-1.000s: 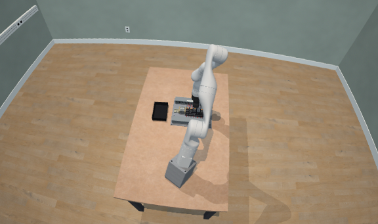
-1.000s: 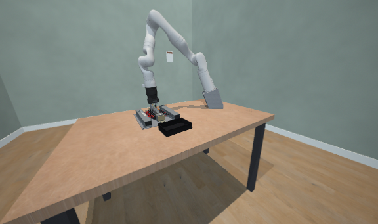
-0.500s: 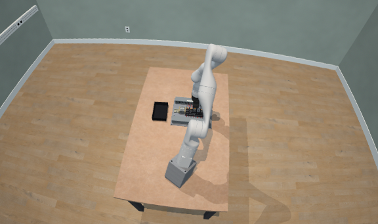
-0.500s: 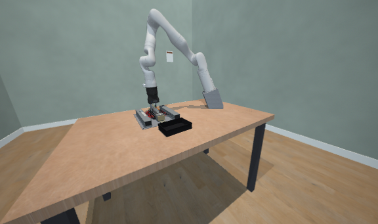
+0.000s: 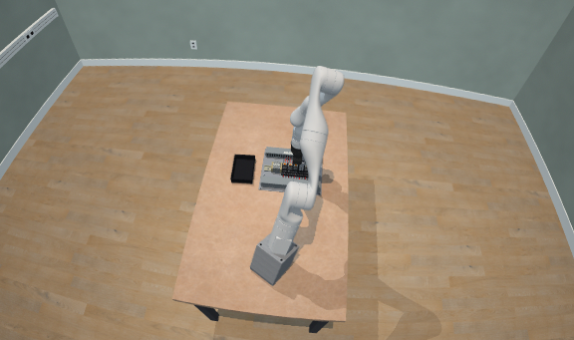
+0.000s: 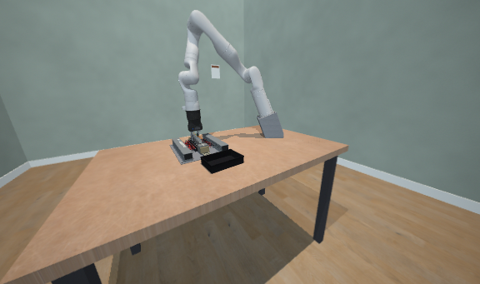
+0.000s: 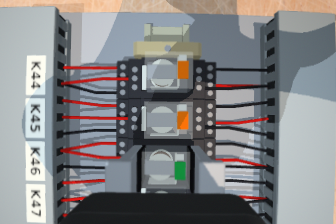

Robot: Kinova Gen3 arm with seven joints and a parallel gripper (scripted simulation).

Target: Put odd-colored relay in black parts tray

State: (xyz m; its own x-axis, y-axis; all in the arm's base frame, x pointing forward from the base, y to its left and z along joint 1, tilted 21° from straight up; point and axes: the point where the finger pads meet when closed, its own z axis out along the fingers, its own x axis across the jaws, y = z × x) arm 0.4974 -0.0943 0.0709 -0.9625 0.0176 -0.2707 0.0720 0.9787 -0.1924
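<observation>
The relay panel (image 7: 99, 35) (image 5: 273, 183) (image 6: 182, 146) lies flat on the table. In the wrist view, a clear relay with a green button (image 7: 161, 172) sits in the row by label K46. Two relays above it, the K44 relay (image 7: 161, 75) and the K45 relay (image 7: 161, 121), have orange buttons. My gripper (image 7: 166, 161) (image 6: 196, 135) is shut on the green-button relay, one finger on each side. The relay appears seated in its socket. The remaining relays are hidden by the gripper body. The black parts tray (image 5: 243, 182) (image 6: 227, 166) stands beside the panel and looks empty.
Grey slotted wire ducts, the left duct (image 7: 19, 125) and the right duct (image 7: 306, 125), flank the relay row. Red and black wires run from them to the sockets. A beige end block (image 7: 167, 49) sits at the row's end, on the side facing the tray.
</observation>
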